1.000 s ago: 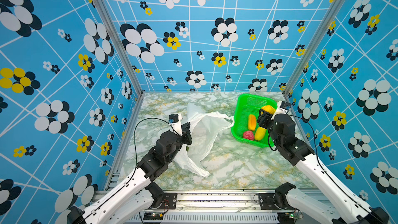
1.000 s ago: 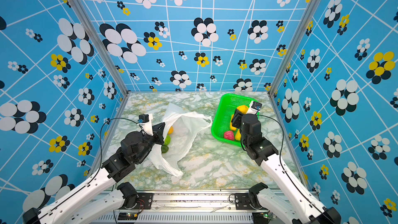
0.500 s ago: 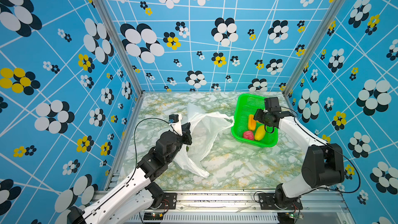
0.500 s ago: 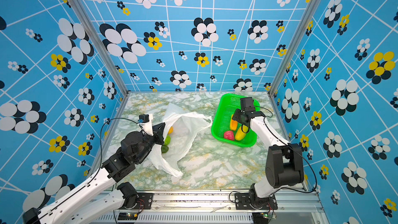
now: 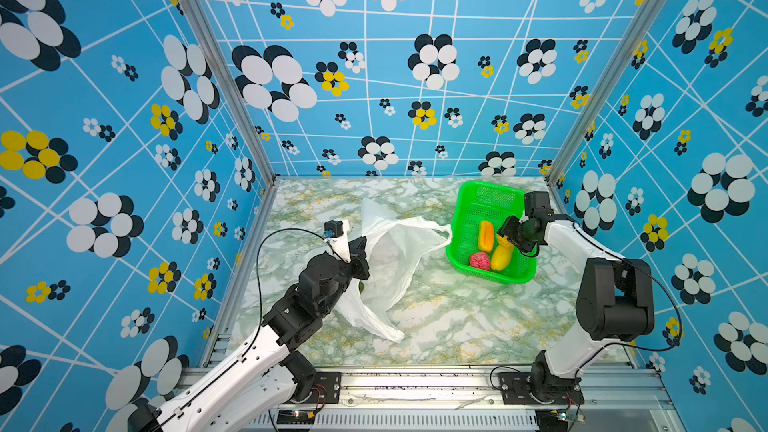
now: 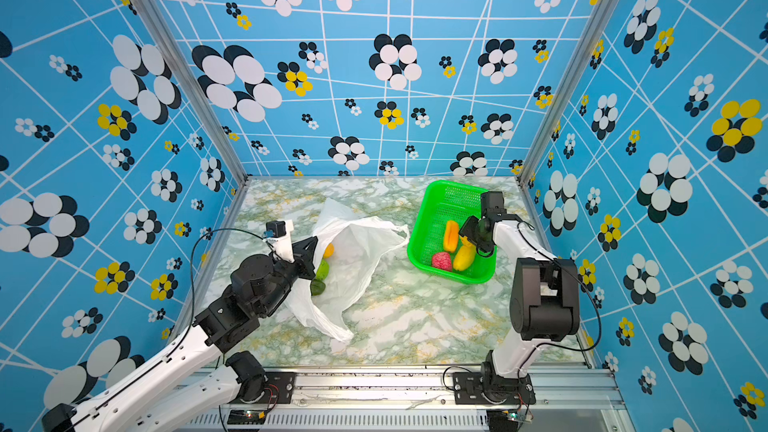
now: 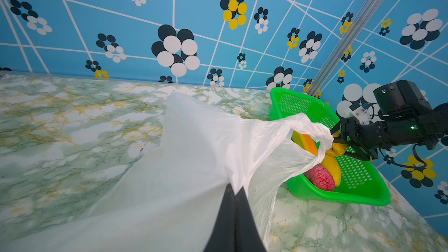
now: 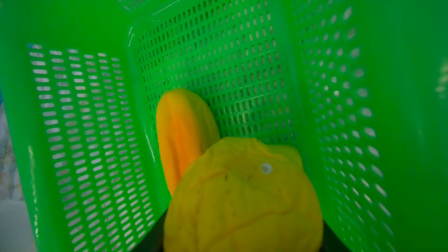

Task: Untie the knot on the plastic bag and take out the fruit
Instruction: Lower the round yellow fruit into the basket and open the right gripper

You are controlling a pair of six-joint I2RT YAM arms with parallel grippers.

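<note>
The white plastic bag [image 5: 390, 259] [image 6: 353, 255] lies open on the marble table, left of the green basket. No knot shows; a handle loop [image 7: 322, 132] hangs loose. My left gripper [image 5: 360, 243] [image 6: 311, 243] [image 7: 236, 187] is shut on the bag's edge and holds it up. Orange fruit [image 6: 328, 250] and green fruit [image 6: 322, 270] lie inside the bag's mouth. My right gripper [image 5: 505, 238] [image 6: 465, 238] [image 7: 339, 139] is shut on a dull yellow fruit [image 8: 242, 195] just inside the basket. The fruit hides most of its jaws in the right wrist view.
The green mesh basket [image 5: 490, 189] [image 6: 453, 187] [image 8: 72, 20] stands at the back right, near the right wall. In it lie an orange oblong fruit [image 5: 486, 235] [image 8: 184, 127], a red-pink ball [image 5: 479, 261] [image 7: 320, 178] and a yellow fruit [image 5: 500, 257]. Blue patterned walls enclose three sides.
The right arm has folded back, its elbow now raised at the right. Its gripper has come down into the basket with the yellow fruit. The left arm and the bag have not moved.
</note>
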